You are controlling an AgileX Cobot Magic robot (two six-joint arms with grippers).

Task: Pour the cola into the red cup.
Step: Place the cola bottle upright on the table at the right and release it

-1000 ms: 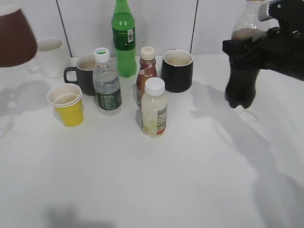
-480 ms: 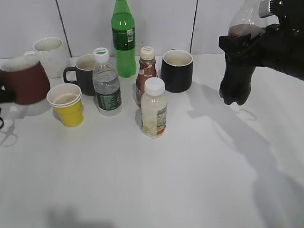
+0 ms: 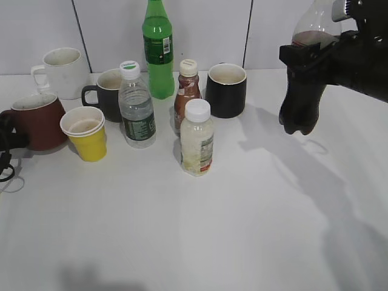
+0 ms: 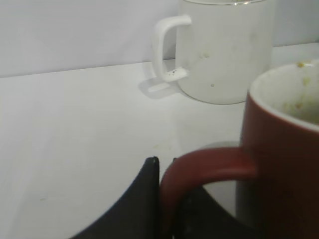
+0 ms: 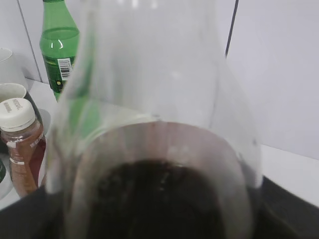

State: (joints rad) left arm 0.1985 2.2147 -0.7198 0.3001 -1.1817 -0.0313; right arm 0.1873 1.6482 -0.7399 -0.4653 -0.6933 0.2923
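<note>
My left gripper (image 4: 167,172), pinching its handle, has just set the red cup (image 3: 37,121) down; the right gripper (image 3: 315,57), probably clamped, holds the cola (image 3: 303,91) up.

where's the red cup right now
On the table at the far left of the exterior view, the red cup stands beside the yellow cup, handle in the left gripper.

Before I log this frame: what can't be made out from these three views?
- Cola bottle: top cut off by the exterior view's edge; cap on or off unknown.
- Right gripper: fingertips hidden behind the bottle in the exterior view; fingers only partly seen in the right wrist view.
- Red cup: cropped by the left wrist view's edge.
- Left gripper: mostly out of frame at the handle.
</note>
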